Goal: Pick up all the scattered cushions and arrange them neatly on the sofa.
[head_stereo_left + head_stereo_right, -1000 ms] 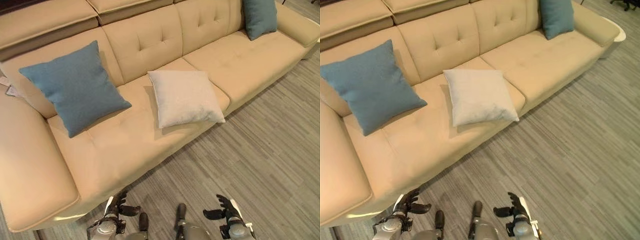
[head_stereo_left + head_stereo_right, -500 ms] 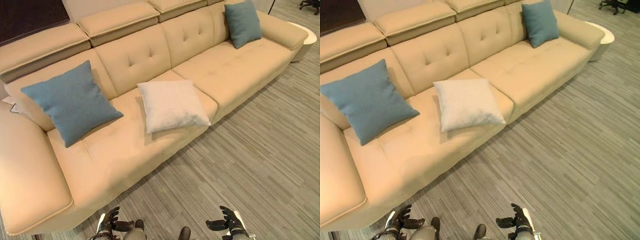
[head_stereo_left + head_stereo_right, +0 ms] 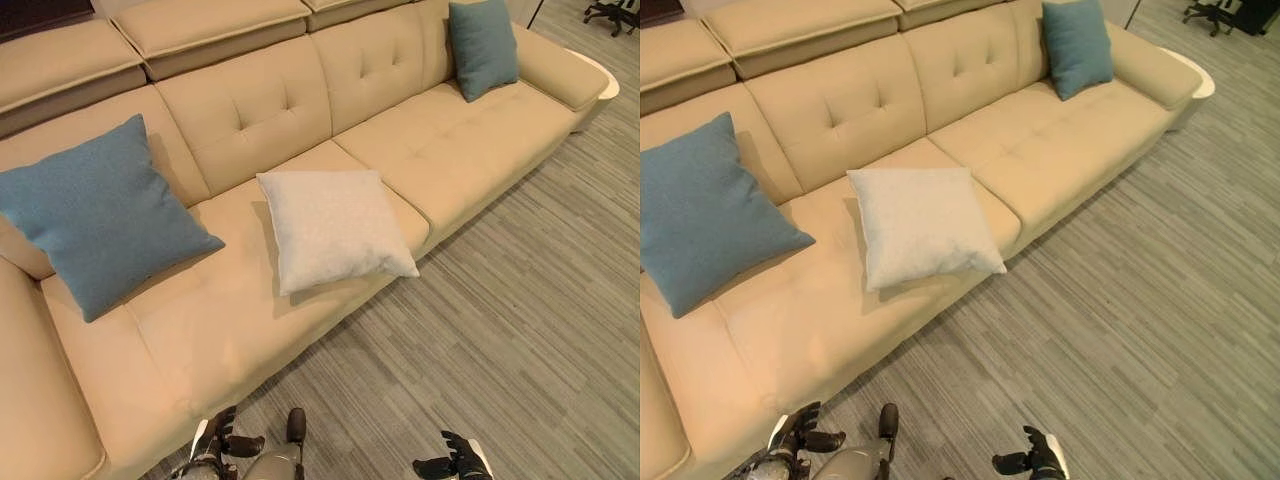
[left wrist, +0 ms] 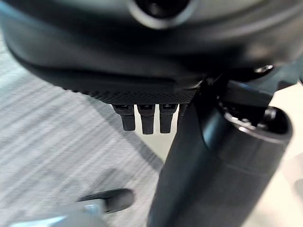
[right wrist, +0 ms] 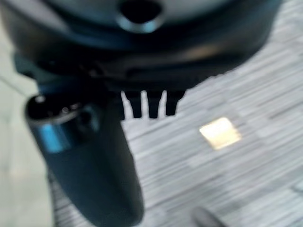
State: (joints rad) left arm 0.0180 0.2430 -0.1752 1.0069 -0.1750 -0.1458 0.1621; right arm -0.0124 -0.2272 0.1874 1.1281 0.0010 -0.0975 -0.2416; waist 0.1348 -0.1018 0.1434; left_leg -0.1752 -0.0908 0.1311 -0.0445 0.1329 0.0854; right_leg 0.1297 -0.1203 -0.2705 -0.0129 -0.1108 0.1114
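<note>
White cushion (image 3: 335, 227) flat at seat edge of sofa (image 3: 470, 150), well beyond both hands; blue cushions (image 3: 95, 215) propped against backrest. Hands lower in view than a moment ago, moving nearer the sofa: left hand (image 3: 222, 437) and right hand (image 3: 452, 465) empty, fingers relaxed apart. Arrangement apparently nearly finished.

Two blue cushions (image 3: 95, 215) (image 3: 483, 45) propped against the sofa (image 3: 460, 140) back, white cushion (image 3: 333, 228) apparently flat on its seat.
</note>
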